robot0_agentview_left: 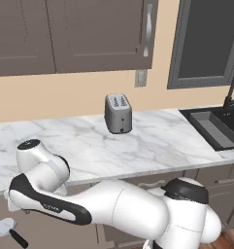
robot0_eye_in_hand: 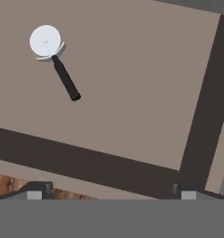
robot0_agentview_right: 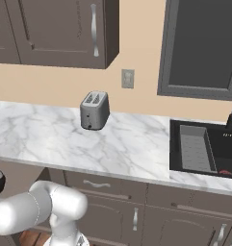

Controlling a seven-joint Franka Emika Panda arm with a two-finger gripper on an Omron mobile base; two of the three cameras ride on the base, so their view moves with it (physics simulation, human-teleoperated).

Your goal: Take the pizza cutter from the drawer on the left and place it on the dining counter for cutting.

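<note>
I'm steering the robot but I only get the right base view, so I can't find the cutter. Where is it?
Observer: The pizza cutter with the black handle and round white wheel lies flat on the grey-brown floor of the open drawer, seen from the hand view.
Operator: Is the pincer holding it?
Observer: No. The pincer is above the drawer, its two dark tips wide apart, off to one side of the cutter.
Operator: Is anything else in there?
Observer: The hand view shows just the cutter on the drawer floor.
</note>
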